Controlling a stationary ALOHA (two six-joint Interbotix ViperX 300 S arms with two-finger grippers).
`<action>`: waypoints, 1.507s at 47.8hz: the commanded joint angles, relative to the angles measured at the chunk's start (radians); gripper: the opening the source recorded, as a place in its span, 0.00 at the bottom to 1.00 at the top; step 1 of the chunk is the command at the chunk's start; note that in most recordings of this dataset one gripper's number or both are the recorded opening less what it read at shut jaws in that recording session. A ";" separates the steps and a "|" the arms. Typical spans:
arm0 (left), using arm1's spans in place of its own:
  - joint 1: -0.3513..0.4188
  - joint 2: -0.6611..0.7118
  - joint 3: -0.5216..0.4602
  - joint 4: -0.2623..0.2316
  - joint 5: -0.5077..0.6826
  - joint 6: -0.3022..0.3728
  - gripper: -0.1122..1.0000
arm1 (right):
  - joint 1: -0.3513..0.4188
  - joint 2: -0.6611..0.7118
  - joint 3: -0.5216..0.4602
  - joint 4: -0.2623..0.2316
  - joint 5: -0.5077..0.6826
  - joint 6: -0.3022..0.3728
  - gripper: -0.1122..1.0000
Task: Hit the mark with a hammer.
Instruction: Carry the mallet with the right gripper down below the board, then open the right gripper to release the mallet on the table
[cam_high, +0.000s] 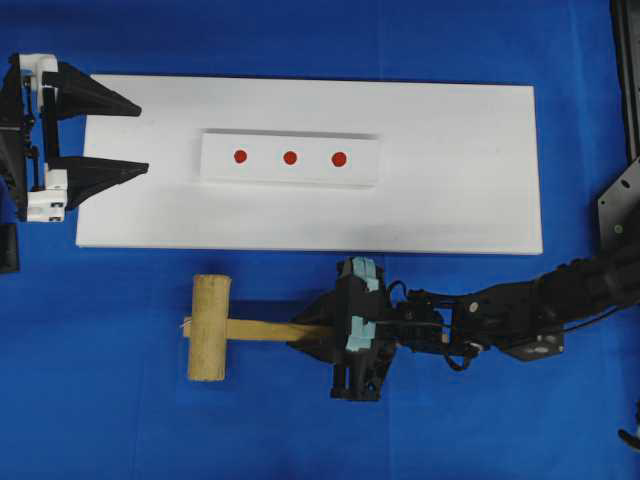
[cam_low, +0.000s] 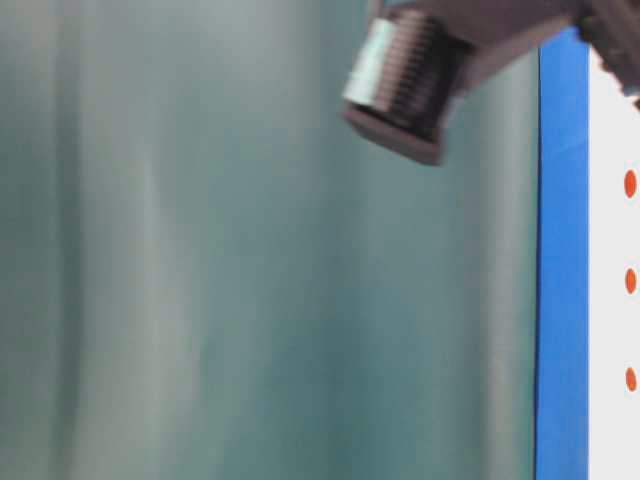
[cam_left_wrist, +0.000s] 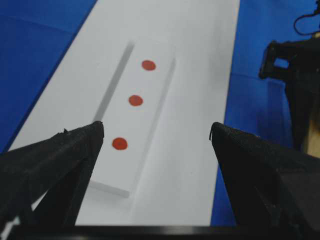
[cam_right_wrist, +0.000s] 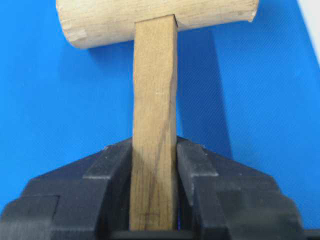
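Gripping the hammer firmly by its flat handle, right gripper clenched with a finger pressed on either side of the wood. Seen from overhead, lying level over the blue table cover, thick cylindrical head out to the left, handle running right into the fingers, all of it just below the lower edge of the white board. Over on the left side, left gripper spread wide and grasping nothing, both black fingers reaching over the board's left end. Centred on the board, the white block with three red dots in a row; middle one, the mark, well apart from the hammer head and up to its right. From the left wrist view, same row of dots running away up the block, mark sitting between the two outer dots, spread fingers framing the near end. Table-level view mostly a blurred greenish backdrop, dark ribbed robot part at the top, three dots along the right edge.
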 joint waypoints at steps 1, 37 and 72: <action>0.002 0.000 -0.008 0.002 -0.008 0.000 0.85 | 0.006 0.003 -0.032 0.000 -0.017 0.002 0.17; 0.003 0.000 -0.008 0.002 -0.006 -0.006 0.85 | 0.020 0.029 -0.034 0.002 0.032 0.002 0.46; 0.003 -0.020 -0.005 0.002 0.012 0.000 0.85 | -0.084 -0.351 0.038 -0.002 0.261 -0.209 0.82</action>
